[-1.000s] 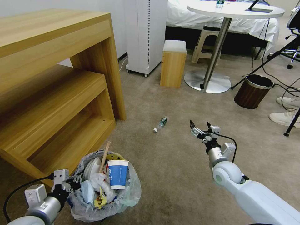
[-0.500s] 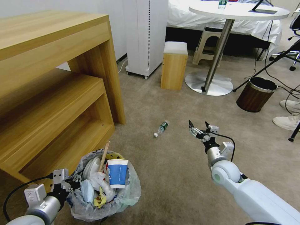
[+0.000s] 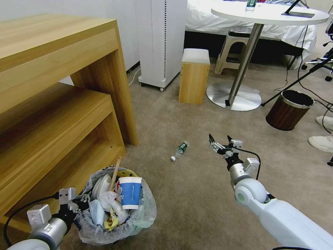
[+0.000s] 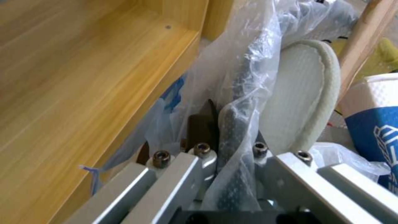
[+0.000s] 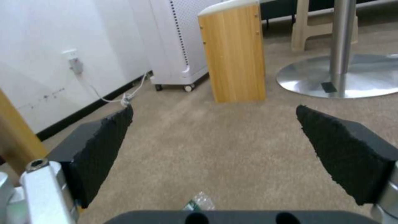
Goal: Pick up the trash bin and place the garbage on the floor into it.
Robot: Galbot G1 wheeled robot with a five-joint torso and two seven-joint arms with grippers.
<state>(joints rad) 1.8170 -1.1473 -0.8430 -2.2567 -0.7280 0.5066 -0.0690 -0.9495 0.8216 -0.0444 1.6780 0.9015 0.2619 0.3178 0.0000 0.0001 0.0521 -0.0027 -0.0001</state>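
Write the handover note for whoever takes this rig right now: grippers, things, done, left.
Left gripper: shut on the rim of the trash bin, bag and rim between the fingers, beside the wooden shelf unit.
Right gripper: open, empty, held above the floor just right of the small clear bottle.
Done: the bin already holds a white slipper, blue-white paper cup, wooden stick and wrappers.
Left: the bottle lies on its side on the carpet, the one piece of litter seen outside the bin; it has to go in.
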